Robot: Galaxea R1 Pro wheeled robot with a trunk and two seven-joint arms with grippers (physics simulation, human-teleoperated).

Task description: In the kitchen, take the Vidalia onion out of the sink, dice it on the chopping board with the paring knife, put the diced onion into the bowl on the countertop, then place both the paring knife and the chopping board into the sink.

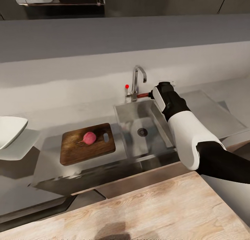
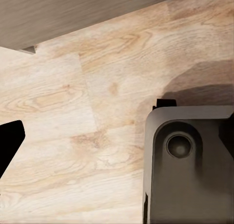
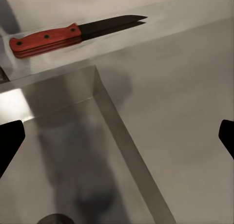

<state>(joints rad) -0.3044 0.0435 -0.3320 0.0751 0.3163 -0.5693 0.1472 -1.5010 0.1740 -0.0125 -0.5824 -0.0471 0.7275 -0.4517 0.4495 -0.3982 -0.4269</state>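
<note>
Head view takes in the grey countertop (image 1: 69, 94), the largest thing here, running along the wall. Set into it is the steel sink (image 1: 142, 128) with its dark drain and a chrome faucet (image 1: 137, 80) at the back rim. Left of the sink lies the brown chopping board (image 1: 74, 151), its slot hole at the end nearest the basin. At the far left edge of that view sits the white bowl (image 1: 10, 130), well apart from the board. The pinkish onion (image 1: 89, 138) rests on the board, near its middle.

The right arm (image 1: 187, 135) reaches over the sink's right side toward the back rim. In the right wrist view the paring knife (image 3: 68, 35) lies flat on the ledge behind the basin, red handle and dark blade both resting on the steel, untouched. The right gripper (image 3: 117, 136) hangs above the basin's corner with its fingertips (image 3: 9, 141) spread wide and nothing between them.

Left wrist view looks down on pale wood flooring (image 2: 73, 112); whether the left gripper is spread or closed cannot be told.
</note>
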